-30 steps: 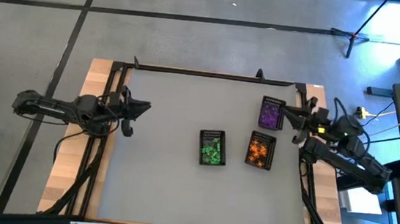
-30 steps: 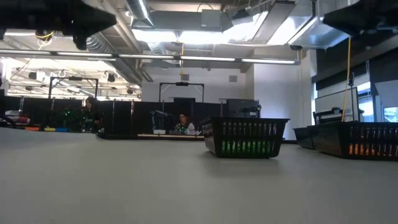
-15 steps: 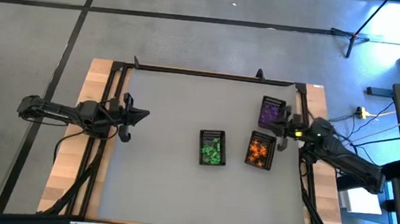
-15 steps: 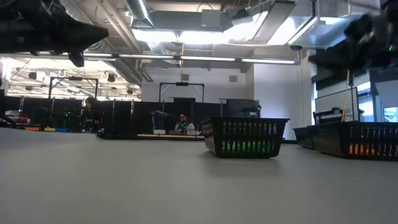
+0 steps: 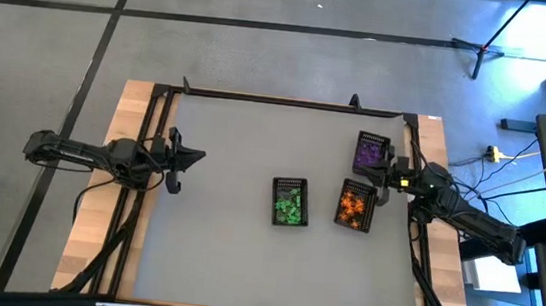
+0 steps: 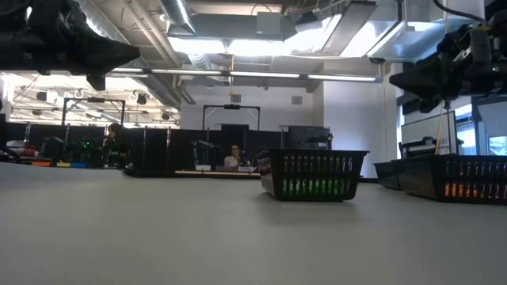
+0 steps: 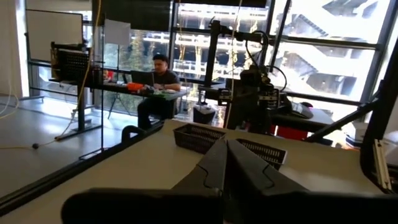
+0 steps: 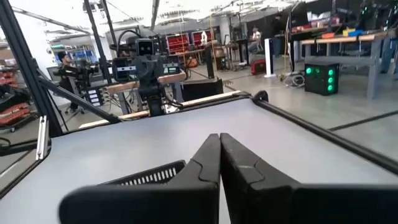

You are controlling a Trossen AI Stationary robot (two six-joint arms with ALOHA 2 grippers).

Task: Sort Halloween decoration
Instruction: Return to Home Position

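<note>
Claws | left claw (image 5: pixel 195 155) closed, empty, far left | right claw (image 5: pixel 384 174) closed, empty, beside purple-filled basket (image 5: pixel 373 137)

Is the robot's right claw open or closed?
Shut. In the right wrist view, the right gripper shows its two dark fingers pressed together, nothing between them.

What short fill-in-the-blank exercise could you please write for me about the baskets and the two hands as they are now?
1. In the high view, the topmost basket holds ___ trinkets.
2. The basket nearest the left hand holds the ___ ones.
3. The third basket, close to the right hand, holds the ___ ones.
4. Both hands are ___, holding nothing.
Missing words: purple; green; orange; shut.
</note>
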